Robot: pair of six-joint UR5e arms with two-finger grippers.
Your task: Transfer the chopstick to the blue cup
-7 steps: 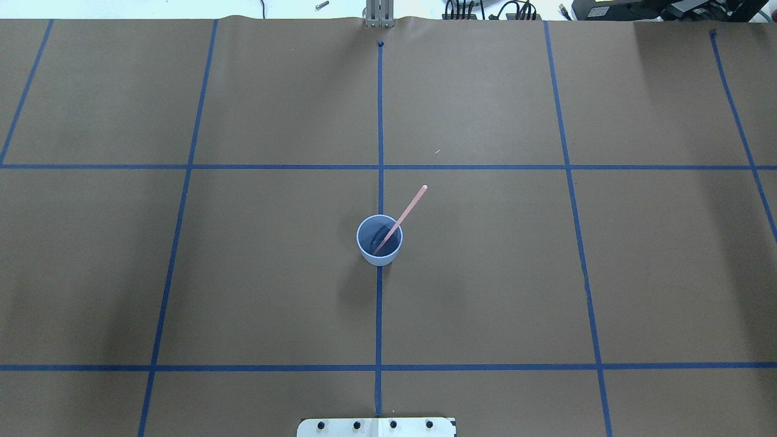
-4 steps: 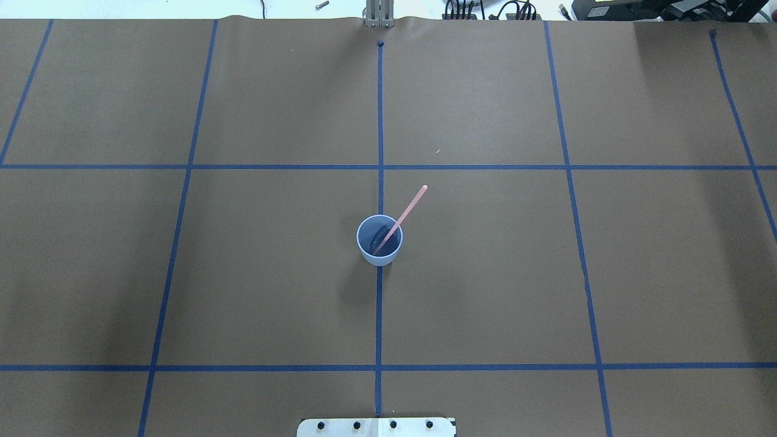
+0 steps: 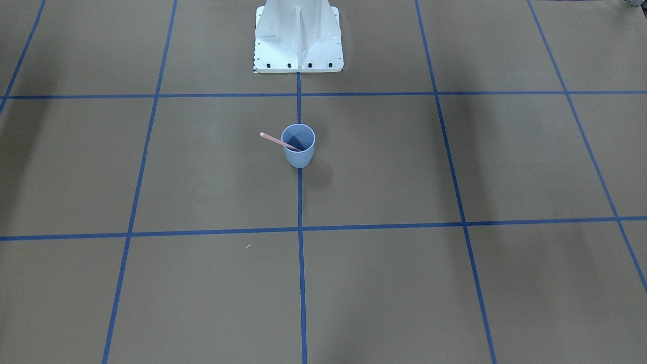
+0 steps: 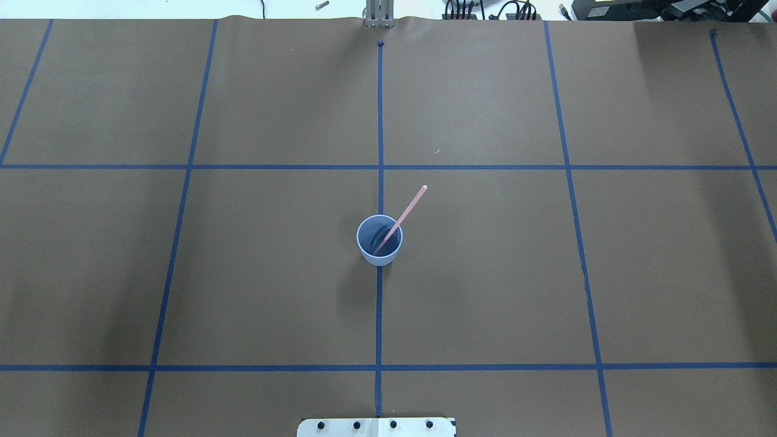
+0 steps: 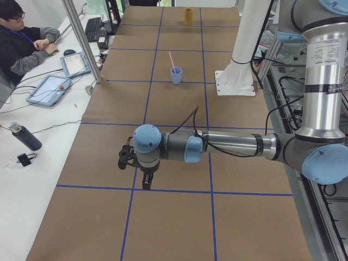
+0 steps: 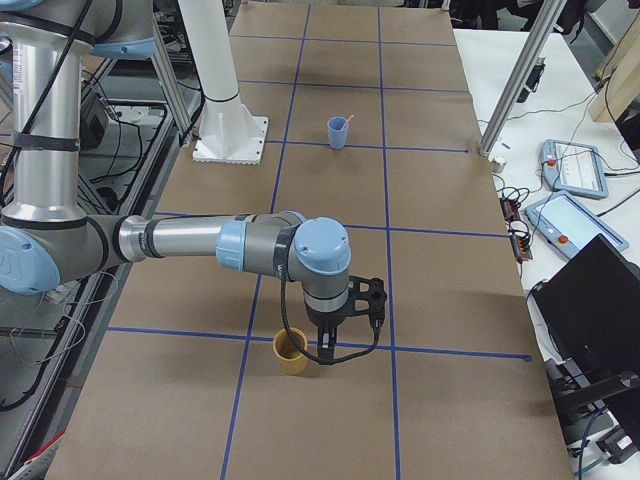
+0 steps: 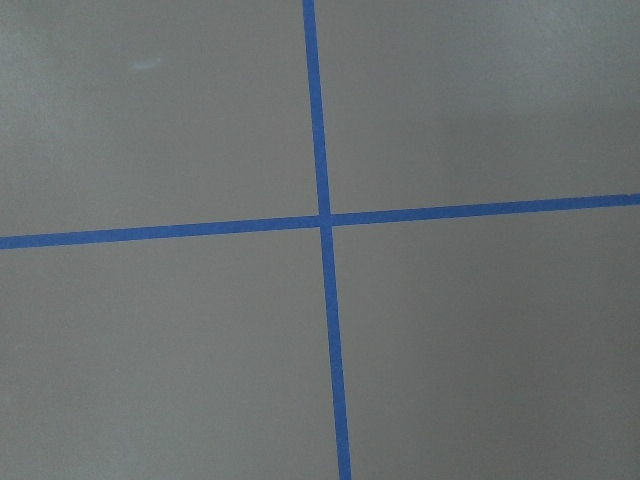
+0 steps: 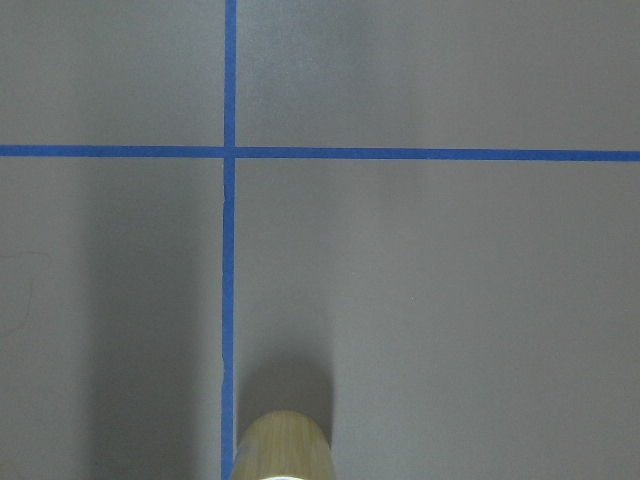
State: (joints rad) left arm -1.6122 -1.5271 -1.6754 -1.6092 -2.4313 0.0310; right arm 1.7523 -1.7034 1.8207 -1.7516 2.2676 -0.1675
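The pale blue cup stands upright at the table's middle on the centre tape line. One pale pink chopstick stands in it, its lower end inside and its upper end leaning over the rim. Both also show in the front view: cup, chopstick. My left gripper hangs far from the cup at the table's left end. My right gripper hangs at the right end. Neither holds anything that I can see. I cannot tell whether they are open or shut.
A tan wooden cup stands on the table right beside my right gripper and shows at the bottom of the right wrist view. The white robot base sits behind the blue cup. An operator sits at a side desk.
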